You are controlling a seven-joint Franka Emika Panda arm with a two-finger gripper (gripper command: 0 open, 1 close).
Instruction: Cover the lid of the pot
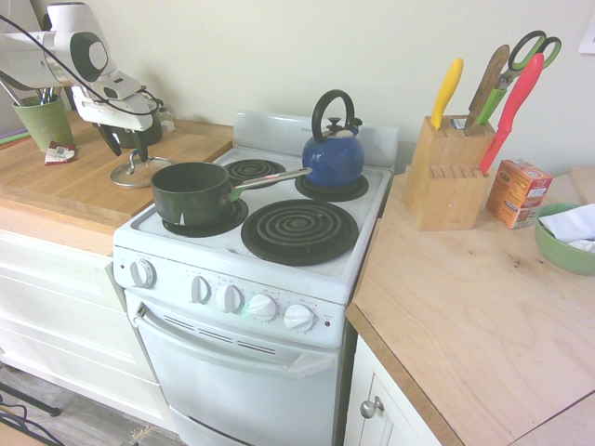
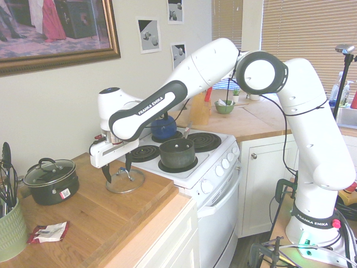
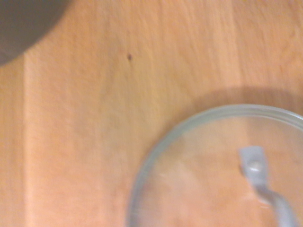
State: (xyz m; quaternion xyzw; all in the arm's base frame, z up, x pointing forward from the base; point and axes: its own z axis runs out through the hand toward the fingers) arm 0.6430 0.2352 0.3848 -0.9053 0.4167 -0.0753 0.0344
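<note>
The lid (image 2: 124, 180), round clear glass with a silvery rim and a small raised handle, lies flat on the wooden counter left of the stove. It also shows in the first exterior view as the lid (image 1: 139, 172), and its rim and handle fill the lower right of the wrist view as the lid (image 3: 208, 189). My gripper (image 2: 117, 169) hangs just above it, open, with a finger on each side of the handle and nothing held; the first exterior view shows the gripper (image 1: 127, 146) too. The pot (image 1: 191, 190), a dark green saucepan with a long silver handle, stands uncovered on the front left burner.
A blue kettle (image 1: 333, 153) sits on the back right burner. A squat dark lidded pot (image 2: 51, 180) stands further along the counter, near a green utensil cup (image 1: 42, 121) and a small packet (image 2: 50, 230). A knife block (image 1: 446, 172), an orange box (image 1: 518, 190) and a green bowl (image 1: 567, 242) sit right of the stove.
</note>
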